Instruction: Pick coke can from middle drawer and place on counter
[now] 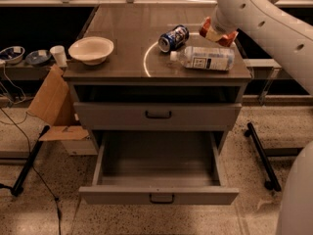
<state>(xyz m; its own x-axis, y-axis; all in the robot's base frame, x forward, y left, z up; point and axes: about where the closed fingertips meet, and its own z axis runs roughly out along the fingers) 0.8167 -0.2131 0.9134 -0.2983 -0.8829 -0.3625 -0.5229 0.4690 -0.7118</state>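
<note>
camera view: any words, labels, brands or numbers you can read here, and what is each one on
No text can be quoted; all of it is too small or blurred.
coke can: white lettering, unreadable; the can is at the claw, over the right rear of the counter.
blue-and-white can: markings unreadable.
clear bottle: white label with dark print, unreadable.

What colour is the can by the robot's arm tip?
Red and white, camera view: the coke can at the gripper, at the counter's right rear.

white bowl (91, 49) left | blue-and-white can (173, 37) on its side | clear bottle (205, 58) lying beside it | cardboard box (51, 106)
</note>
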